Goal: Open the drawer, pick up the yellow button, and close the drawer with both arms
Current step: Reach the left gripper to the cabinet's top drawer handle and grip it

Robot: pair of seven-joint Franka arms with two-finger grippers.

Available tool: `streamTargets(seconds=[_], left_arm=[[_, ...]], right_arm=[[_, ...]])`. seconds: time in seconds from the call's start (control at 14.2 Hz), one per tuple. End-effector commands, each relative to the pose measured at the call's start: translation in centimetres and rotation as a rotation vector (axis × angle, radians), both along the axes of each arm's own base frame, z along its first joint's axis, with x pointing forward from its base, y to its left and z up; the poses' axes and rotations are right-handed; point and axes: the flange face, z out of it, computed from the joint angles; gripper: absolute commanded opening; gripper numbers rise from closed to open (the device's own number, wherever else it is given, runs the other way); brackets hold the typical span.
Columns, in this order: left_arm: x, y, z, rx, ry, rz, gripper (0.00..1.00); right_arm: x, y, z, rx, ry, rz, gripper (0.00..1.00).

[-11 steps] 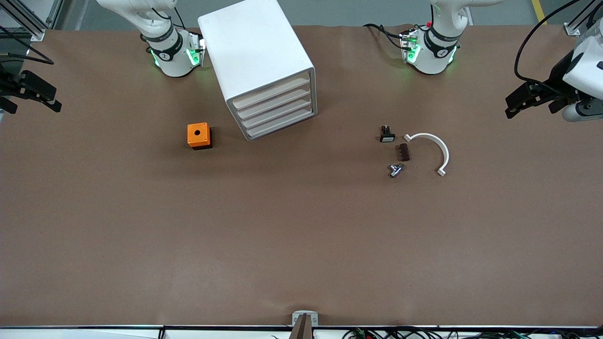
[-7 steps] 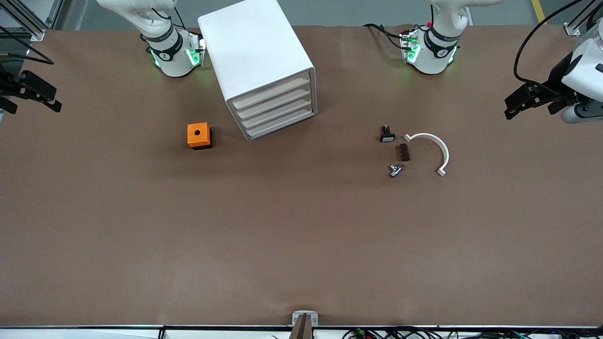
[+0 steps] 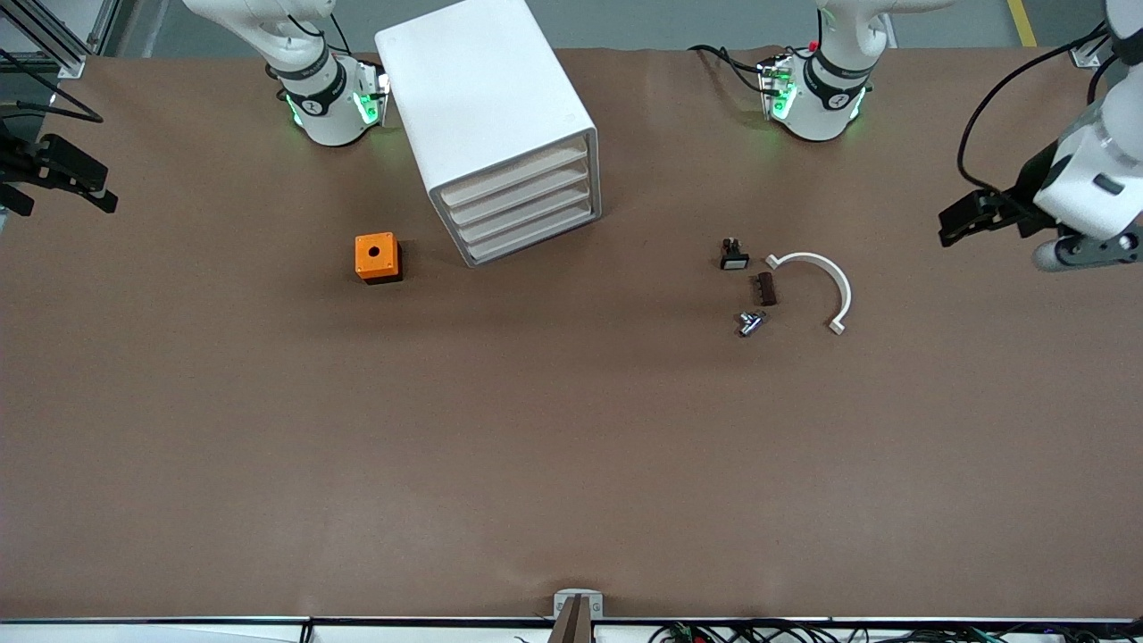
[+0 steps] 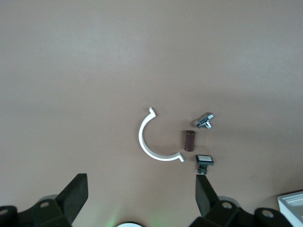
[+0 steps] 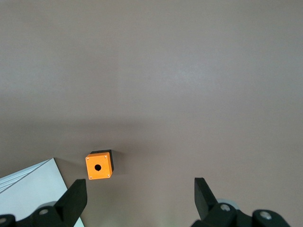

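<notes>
1. Nearest the front camera among the loose parts lay a small metal fitting (image 3: 750,322), and just farther from the camera a dark brown block (image 3: 765,288), a small black part with a white face (image 3: 733,255) and a white half-ring clamp (image 3: 820,284), all toward the left arm's end of the table (image 3: 571,446).
2. The left hand (image 3: 969,217) hung over that end of the table, near its edge and well apart from the cabinet; in the left wrist view its fingers (image 4: 73,197) stood spread, empty, with the clamp and parts below them.
3. The orange box with a hole (image 3: 378,257) sat just beside the cabinet, toward the right arm's end.
4. The white cabinet (image 3: 487,125) stood between the two arm bases, its drawer fronts turned toward the front camera and slanted toward the left arm's end.
5. The drawer (image 3: 518,170), topmost of four, lay flush and closed; its long front edge ran slantwise, so a pull would likely go out toward the parts cluster.
6. The button was not visible, presumably inside the closed drawer.
7. The right hand (image 3: 67,174) waited over its own table end, fingers (image 5: 71,201) spread and empty.
8. Both hands looked about equally distant from the drawer; the front's slant favoured the left.
</notes>
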Motion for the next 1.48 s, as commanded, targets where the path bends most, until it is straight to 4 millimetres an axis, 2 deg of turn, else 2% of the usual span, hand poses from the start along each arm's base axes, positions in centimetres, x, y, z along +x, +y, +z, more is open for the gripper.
streamTargets(seconds=[0.0,0.14,0.35,0.49,0.63,0.84,0.98,1.05,1.26,1.41], left_arm=[[1.4,-5.8,-3.8,-0.004,0.068,0.13,1.0],[2.9,-10.7,-6.5,0.001,0.084,0.262,1.0],[3.6,-20.0,-11.7,0.031,0.139,0.447,1.0],[2.8,-26.2,-14.5,0.069,0.152,0.558,1.0],[1.4,-30.5,-16.4,0.086,0.166,0.713,1.0],[-1.4,-35.1,-19.2,0.136,0.298,0.987,1.0],[-2.6,-37.2,-21.7,0.199,0.441,1.218,1.0],[-3.4,-38.3,-22.8,0.231,0.504,1.291,1.0],[-4.9,-40.8,-24.4,0.297,0.743,1.457,1.0],[-6.5,-42.9,-26.2,0.403,0.87,1.573,1.0]], right_arm=[[-0.8,0.1,0.2,-0.004,-0.008,0.011,1.0],[-0.8,0.1,0.2,-0.002,-0.01,0.011,1.0],[-0.8,0.1,0.2,-0.002,-0.008,0.011,1.0],[-0.8,0.1,0.2,-0.001,-0.01,0.011,1.0],[-0.8,0.1,0.2,0.001,-0.01,0.011,1.0],[-0.8,0.1,0.2,0.004,-0.009,0.013,1.0],[-0.7,0.2,0.1,0.005,-0.009,0.031,1.0],[-0.7,0.1,0.1,0.004,-0.011,0.059,1.0],[-0.8,-0.1,0.2,0.007,-0.014,0.067,1.0],[-0.7,-0.1,0.2,0.007,-0.016,0.067,1.0]])
